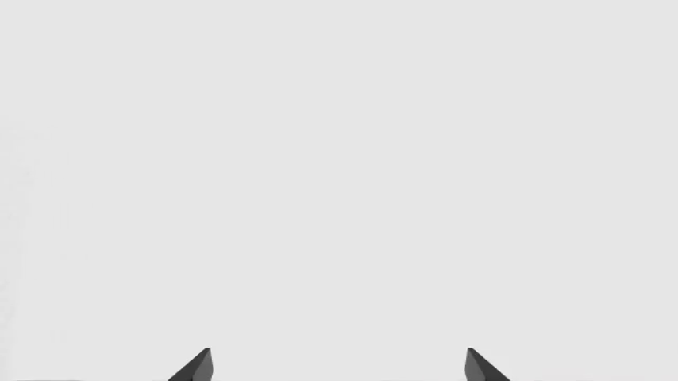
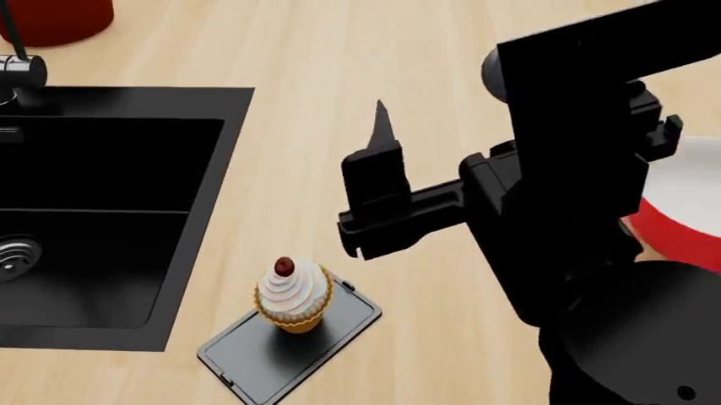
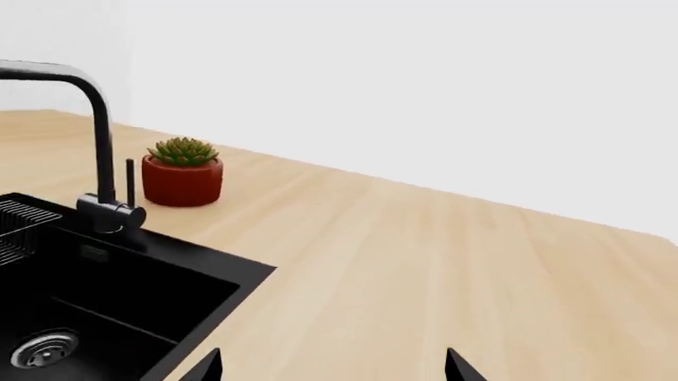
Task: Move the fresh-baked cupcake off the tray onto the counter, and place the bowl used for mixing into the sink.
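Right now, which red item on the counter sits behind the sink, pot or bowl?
The red plant pot, with a green succulent, stands behind the sink by the faucet. The bowl, red outside and white inside, lies far right, behind the right arm.

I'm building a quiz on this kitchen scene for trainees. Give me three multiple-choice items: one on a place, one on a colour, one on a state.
1. Where does the cupcake stand?
A. on the tray
B. inside the sink
C. on the bare counter

2. What colour is the pot of the succulent?
A. white
B. red
C. blue

3. How are the fingers of the right gripper?
A. shut on the cupcake
B. shut on the faucet
C. spread apart, holding nothing

Answers:
1 A, since the head view shows its wrapper resting on the dark tray beside the sink.
2 B, as the right wrist view shows a red pot.
3 C, since the two fingertips show wide apart with only counter between them.
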Controlling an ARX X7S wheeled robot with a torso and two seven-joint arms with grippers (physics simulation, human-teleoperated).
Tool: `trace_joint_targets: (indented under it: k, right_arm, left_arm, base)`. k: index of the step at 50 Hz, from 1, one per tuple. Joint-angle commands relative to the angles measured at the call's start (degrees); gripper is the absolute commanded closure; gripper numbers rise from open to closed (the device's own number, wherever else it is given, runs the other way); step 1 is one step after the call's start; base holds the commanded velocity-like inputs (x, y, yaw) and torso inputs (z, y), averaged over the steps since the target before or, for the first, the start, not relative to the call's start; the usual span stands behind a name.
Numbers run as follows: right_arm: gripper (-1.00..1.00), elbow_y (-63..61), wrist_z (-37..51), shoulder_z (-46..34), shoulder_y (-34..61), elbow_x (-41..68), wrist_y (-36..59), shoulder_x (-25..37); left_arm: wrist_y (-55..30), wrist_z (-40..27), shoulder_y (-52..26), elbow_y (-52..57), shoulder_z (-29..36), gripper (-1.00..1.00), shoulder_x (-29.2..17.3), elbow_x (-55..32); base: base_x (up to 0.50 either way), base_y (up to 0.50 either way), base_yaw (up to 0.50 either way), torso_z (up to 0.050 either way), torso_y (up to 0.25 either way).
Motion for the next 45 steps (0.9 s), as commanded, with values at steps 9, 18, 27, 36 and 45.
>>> trace_joint_targets:
  k: [9,18,27,36,45]
  right_arm:
    - [-1.00,3.72,15.03,-4.47,-2.37,27.61,-0.30,4.02]
    - [-1.00,4.97,15.78,-7.61,-4.73,31.90,-1.89,4.66]
    - [-1.00,4.93,14.36,-10.52,-6.77,33.49,-2.52,4.95]
    - [-1.00,5.06,13.52,-12.16,-7.83,33.69,-3.75,5.39]
    - [-1.00,4.50,11.48,-13.57,-8.84,31.94,-4.33,6.01]
  left_arm:
    - [-0.34,-0.54,-0.63,-0.32,0.73,-1.00,-0.14,-0.14]
    - [-0.53,-0.55,-0.89,-0.42,0.94,-1.00,-0.22,-0.46]
    - [-0.15,-0.68,-0.30,-0.38,1.08,-1.00,-0.41,-0.64]
    - [0.00,-0.91,0.02,-0.50,1.14,-1.00,-0.43,-0.87]
    - [0.18,-0.85,0.13,-0.55,1.87,-1.00,-0.53,-0.87]
  base:
    - [0.00,0.00,0.00,0.000,0.000]
    - [0.00,0.00,0.00,0.000,0.000]
    - [0.00,0.00,0.00,0.000,0.000]
    - [0.00,0.00,0.00,0.000,0.000]
    - [0.00,0.00,0.00,0.000,0.000]
